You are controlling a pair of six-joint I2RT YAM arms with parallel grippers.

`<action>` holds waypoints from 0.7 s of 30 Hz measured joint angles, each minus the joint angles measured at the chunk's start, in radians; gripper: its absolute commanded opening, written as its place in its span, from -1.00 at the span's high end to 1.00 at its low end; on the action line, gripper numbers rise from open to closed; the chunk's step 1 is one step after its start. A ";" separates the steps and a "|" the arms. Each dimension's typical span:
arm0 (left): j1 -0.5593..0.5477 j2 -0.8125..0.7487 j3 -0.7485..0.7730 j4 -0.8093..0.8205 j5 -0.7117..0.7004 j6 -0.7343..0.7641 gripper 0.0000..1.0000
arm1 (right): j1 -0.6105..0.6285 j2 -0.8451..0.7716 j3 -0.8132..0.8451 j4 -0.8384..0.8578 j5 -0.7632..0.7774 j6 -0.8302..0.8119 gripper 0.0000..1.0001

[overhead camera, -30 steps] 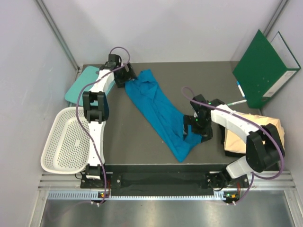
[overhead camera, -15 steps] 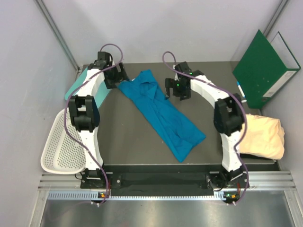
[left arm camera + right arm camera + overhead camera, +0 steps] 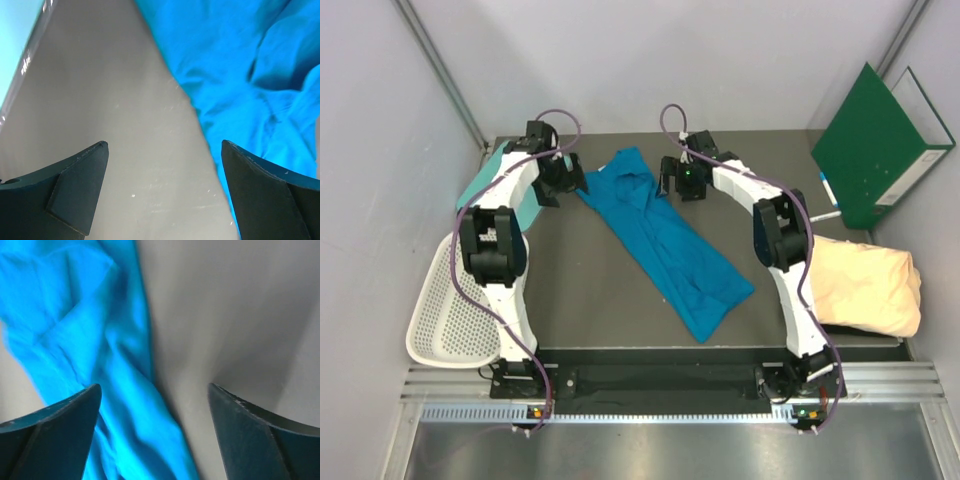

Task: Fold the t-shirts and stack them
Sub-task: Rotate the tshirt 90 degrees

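Top external shows my right hand (image 3: pixel 678 186) now up beside the far end of the blue t-shirt (image 3: pixel 665 245), no longer at its near end as a second ago. My left hand (image 3: pixel 563 184) sits at the far-left corner. Both hands have fingers spread, gripping nothing. The shirt lies mid-worktop (image 3: pixel 590 290), long axis diagonal from far-left to near-right.

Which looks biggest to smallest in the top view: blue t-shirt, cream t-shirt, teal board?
1. blue t-shirt
2. cream t-shirt
3. teal board, clearly smallest as seen, though the left arm hides part of it.
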 measured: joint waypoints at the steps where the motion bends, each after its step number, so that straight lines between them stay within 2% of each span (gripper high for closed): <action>1: 0.000 0.000 -0.006 -0.008 0.001 0.000 -0.98 | -0.002 0.020 0.009 0.017 -0.014 0.011 -0.65; 6: 0.000 0.000 -0.024 -0.018 0.001 -0.001 -0.98 | -0.004 0.123 0.130 0.097 -0.092 0.077 -0.36; 11: 0.000 -0.015 -0.071 -0.018 0.002 0.000 -0.98 | 0.018 0.193 0.204 0.122 -0.126 0.115 0.60; 14: 0.000 -0.037 -0.104 -0.023 0.005 0.000 -0.98 | 0.031 0.210 0.205 0.132 -0.142 0.148 0.79; 16: 0.000 -0.060 -0.136 -0.019 0.018 0.000 -0.98 | 0.033 0.210 0.197 0.134 -0.135 0.156 0.99; 21: -0.009 -0.106 -0.209 -0.016 0.083 0.020 -0.98 | 0.018 0.185 0.124 0.203 -0.131 0.196 1.00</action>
